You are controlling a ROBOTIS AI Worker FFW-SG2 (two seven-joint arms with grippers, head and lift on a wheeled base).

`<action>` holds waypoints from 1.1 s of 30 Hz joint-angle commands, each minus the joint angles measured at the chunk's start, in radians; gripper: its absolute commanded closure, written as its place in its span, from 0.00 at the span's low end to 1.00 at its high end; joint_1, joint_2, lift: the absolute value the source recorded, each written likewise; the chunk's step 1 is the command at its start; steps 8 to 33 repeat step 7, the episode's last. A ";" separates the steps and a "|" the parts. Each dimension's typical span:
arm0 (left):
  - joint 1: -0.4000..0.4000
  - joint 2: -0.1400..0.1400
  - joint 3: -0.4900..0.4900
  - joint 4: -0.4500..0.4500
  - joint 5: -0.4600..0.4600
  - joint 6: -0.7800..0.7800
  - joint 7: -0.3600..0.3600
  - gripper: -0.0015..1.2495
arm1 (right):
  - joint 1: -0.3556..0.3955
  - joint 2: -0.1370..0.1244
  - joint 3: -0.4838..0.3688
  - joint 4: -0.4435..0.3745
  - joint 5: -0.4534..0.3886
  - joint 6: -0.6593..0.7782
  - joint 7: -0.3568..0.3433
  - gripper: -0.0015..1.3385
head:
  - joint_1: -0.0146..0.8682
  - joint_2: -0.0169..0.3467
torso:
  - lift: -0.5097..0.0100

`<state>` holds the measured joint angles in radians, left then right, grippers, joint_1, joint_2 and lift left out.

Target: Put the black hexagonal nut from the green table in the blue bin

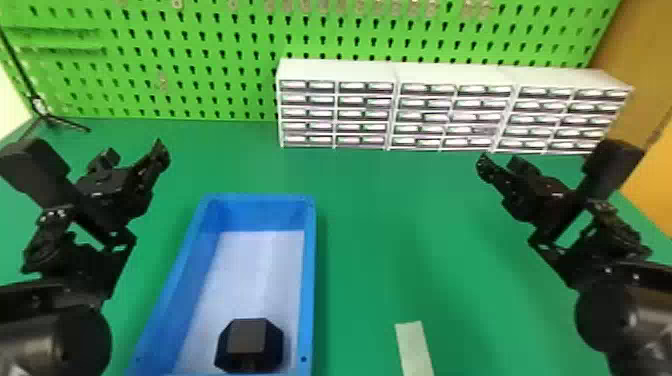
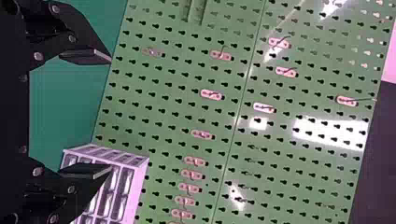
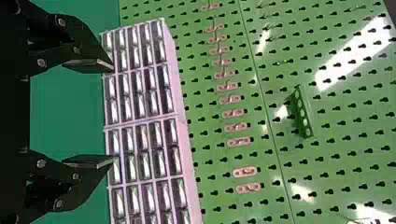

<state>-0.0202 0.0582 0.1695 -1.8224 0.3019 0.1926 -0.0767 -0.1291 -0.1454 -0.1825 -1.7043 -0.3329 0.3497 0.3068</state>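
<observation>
Zero carrying left, likely: see black hexagonal nut (image 1: 247,345) inside blue bin (image 1: 309,280) on counter (image 1: 380,215); got left hand (image 2: 110,114) and right hand (image 3: 113,113) released, empty, presumably spaced wide to clear bin walls

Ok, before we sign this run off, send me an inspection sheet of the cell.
Surface: green table, flat.
Job's things: black nut inside the blue bin, at the end nearest the robot.
Clutter: pale strip lying right of the bin.
Grippers: left gripper open, holding nothing; right gripper the same.
Cables: thin dark line beyond the right arm, possibly one; cannot tell.
Surroundings: green pegboard, white drawers before it, black stand at back left.
</observation>
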 commanded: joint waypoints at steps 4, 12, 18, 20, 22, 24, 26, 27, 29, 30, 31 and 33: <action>0.000 0.000 0.008 0.000 -0.001 -0.005 0.000 0.35 | 0.002 -0.002 0.003 0.000 0.000 0.000 0.000 0.42 | 0.80 0.07 | 0.79; -0.001 0.000 0.008 0.000 -0.001 -0.007 0.000 0.35 | 0.005 -0.002 0.005 -0.001 -0.005 0.000 0.000 0.42 | 0.80 0.07 | 0.79; -0.001 0.000 0.008 0.000 -0.001 -0.007 0.000 0.35 | 0.005 -0.002 0.005 -0.001 -0.005 0.000 0.000 0.42 | 0.80 0.07 | 0.79; -0.001 0.000 0.008 0.000 -0.001 -0.007 0.000 0.35 | 0.005 -0.002 0.005 -0.001 -0.005 0.000 0.000 0.42 | 0.80 0.07 | 0.79; -0.001 0.000 0.008 0.000 -0.001 -0.007 0.000 0.35 | 0.005 -0.002 0.005 -0.001 -0.005 0.000 0.000 0.42 | 0.80 0.07 | 0.79; -0.001 0.000 0.008 0.000 -0.001 -0.007 0.000 0.35 | 0.005 -0.002 0.005 -0.001 -0.005 0.000 0.000 0.42 | 0.80 0.07 | 0.79; -0.001 0.000 0.008 0.000 -0.001 -0.007 0.000 0.35 | 0.005 -0.002 0.005 -0.001 -0.005 0.000 0.000 0.42 | 0.80 0.07 | 0.79; -0.001 0.000 0.008 0.000 -0.001 -0.007 0.000 0.35 | 0.005 -0.002 0.005 -0.001 -0.005 0.000 0.000 0.42 | 0.80 0.07 | 0.79; -0.001 0.000 0.008 0.000 -0.001 -0.007 0.000 0.35 | 0.005 -0.002 0.005 -0.001 -0.005 0.000 0.000 0.42 | 0.80 0.07 | 0.79; -0.001 0.000 0.008 0.000 -0.001 -0.007 0.000 0.35 | 0.005 -0.002 0.005 -0.001 -0.005 0.000 0.000 0.42 | 0.80 0.07 | 0.79; -0.001 0.000 0.008 0.000 -0.001 -0.007 0.000 0.35 | 0.005 -0.002 0.005 -0.001 -0.005 0.000 0.000 0.42 | 0.80 0.07 | 0.79; -0.001 0.000 0.008 0.000 -0.001 -0.007 0.000 0.35 | 0.005 -0.002 0.005 -0.001 -0.005 0.000 0.000 0.42 | 0.80 0.07 | 0.79</action>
